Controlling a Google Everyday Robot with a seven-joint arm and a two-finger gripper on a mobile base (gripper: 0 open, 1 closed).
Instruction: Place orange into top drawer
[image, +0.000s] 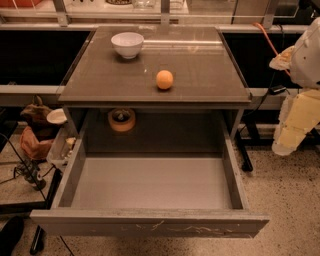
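Observation:
The orange (164, 79) sits on the grey-brown table top (200, 65), right of centre and near the front edge. The top drawer (150, 187) is pulled wide open below it; its flat grey inside holds only a roll of tape, and its scratched front panel (150, 226) faces me. My gripper (289, 140) hangs at the far right, beside the table's right side. It is higher than the table top, well apart from the orange, and holds nothing that shows.
A white bowl (127, 44) stands at the back left of the table top. A tan roll of tape (121, 119) lies in the back left of the drawer. Bags and cables (37, 135) crowd the floor on the left. An orange cable (267, 40) runs at the back right.

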